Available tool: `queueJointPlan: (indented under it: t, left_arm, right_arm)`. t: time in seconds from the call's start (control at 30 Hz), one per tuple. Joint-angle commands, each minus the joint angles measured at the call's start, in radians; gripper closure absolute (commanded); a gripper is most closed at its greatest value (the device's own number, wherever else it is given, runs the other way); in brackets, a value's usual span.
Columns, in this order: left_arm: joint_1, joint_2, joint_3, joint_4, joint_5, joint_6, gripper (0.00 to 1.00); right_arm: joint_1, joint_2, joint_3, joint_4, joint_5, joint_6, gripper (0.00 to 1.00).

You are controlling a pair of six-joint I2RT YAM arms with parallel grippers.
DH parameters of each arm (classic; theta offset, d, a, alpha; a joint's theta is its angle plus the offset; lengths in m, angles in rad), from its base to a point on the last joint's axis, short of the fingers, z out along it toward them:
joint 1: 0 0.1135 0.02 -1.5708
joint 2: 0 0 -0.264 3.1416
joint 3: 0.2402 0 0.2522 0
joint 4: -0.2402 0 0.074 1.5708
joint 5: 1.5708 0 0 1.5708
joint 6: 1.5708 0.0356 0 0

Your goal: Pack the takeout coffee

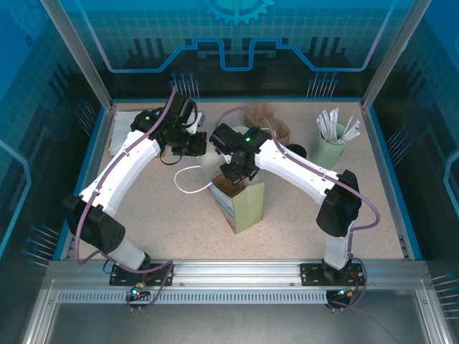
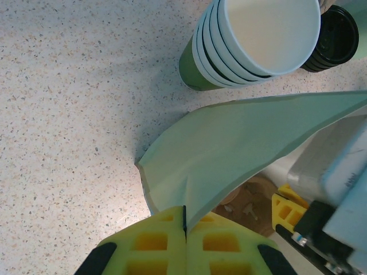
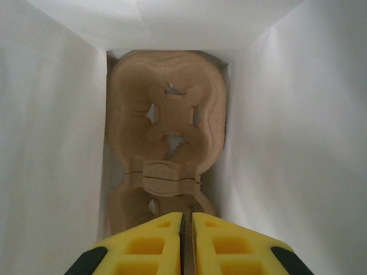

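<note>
Speckled table [image 1: 309,223], right arm [image 1: 294,168] seemingly inside bag [image 1: 247,204]

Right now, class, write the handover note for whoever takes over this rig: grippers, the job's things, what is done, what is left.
Left gripper: shut on the rim of the pale green bag, holding it open.
Right gripper: down inside the bag, slightly open, just above the brown cup carrier; I cannot tell whether it pinches the carrier.
Takeout coffee: none that I can make out; there is a stack of black lids beside the cup stack, on the table, outside the bag.
Done: the carrier lies at the bag's bottom.
Left: withdraw the right gripper, fetch the coffee, set it in the carrier.
</note>
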Motion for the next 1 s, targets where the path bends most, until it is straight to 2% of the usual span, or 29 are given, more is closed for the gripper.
queueJointPlan:
  t: [0.0, 0.57, 0.8, 0.97]
  left_arm:
    - [-0.007, -0.007, -0.027, -0.019, 0.008, 0.010, 0.99]
    - [-0.007, -0.003, -0.006, -0.016, 0.025, -0.009, 0.99]
    - [-0.006, -0.001, 0.001, -0.018, 0.027, -0.009, 0.98]
    - [-0.007, 0.002, 0.003, -0.022, 0.026, -0.008, 0.98]
  right_arm:
    - [0.013, 0.047, 0.005, -0.037, 0.023, -0.022, 0.86]
    - [0.015, 0.103, -0.063, -0.024, 0.016, -0.085, 0.79]
    - [0.016, 0.063, -0.065, 0.008, 0.000, -0.104, 0.73]
    - [0.011, 0.087, -0.070, -0.015, 0.011, -0.097, 0.72]
